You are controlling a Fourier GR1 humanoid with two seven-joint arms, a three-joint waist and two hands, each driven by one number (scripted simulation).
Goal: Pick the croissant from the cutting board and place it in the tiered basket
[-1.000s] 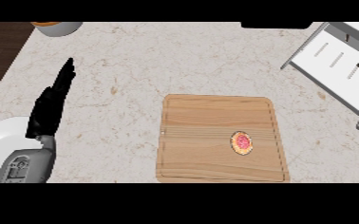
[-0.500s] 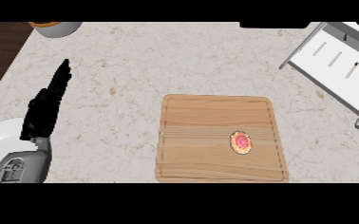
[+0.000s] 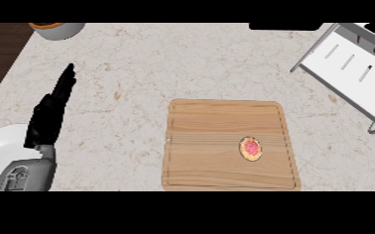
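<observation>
Black against the pale stone, your left hand point(image 3: 50, 114) stands at the far left of the head view with its fingers straight and close together, pointing up the counter point(image 3: 183, 59) and holding nothing. It looks to be at rest. Beside the forearm, at the left edge, you can see part of a white plate point(image 3: 10, 138), and a grey bowl point(image 3: 58, 29) sits in the top left corner.

Moving right, the wooden cutting board point(image 3: 212, 144) lies flat on the counter, and the croissant point(image 3: 251, 148) sits on its right half, a small oval with a reddish centre, touched by nothing. Further right, at the upper right edge, you find the tiered basket point(image 3: 344, 64), its white shelf well apart from the board.

Your right hand does not show, so you cannot tell its fingers. By my judgement nothing of the task is done yet: reaching, picking up, carrying and placing all remain.
</observation>
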